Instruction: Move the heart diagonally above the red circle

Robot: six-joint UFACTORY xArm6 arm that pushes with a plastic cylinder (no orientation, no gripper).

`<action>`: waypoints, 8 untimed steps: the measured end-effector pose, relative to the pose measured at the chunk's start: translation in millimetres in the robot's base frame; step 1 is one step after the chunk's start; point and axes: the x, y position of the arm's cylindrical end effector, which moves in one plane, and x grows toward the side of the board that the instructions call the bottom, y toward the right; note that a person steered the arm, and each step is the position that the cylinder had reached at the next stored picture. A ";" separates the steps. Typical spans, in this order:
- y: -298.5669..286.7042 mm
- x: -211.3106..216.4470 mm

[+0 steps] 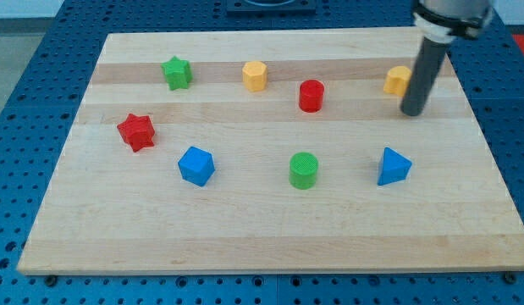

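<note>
Camera view, near to far: wooden counter (270,229) on a blue pegboard base (41,76). Nearest row from the view's left: blue cube (195,165), green cylinder (303,170), blue pyramid-like block (394,166). Red star (136,130) sits slightly farther back at the view's left. Far row: green star (176,72), yellow hexagon (255,75), red circle (311,96) a bit nearer than the rest, then the yellow heart (398,80) at the view's right. End effector is a plain dark rod, nothing to open or close, holding nothing; my tip (411,112) is down at the counter just beside the heart, on its right and slightly toward the view's bottom, the rod overlapping the heart's right edge; contact cannot be confirmed. Heart lies well right of the red circle, slightly farther back. No readable writing or labels anywhere. Room beyond the base barely shows.
</note>
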 end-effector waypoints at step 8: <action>-45.0 -50.5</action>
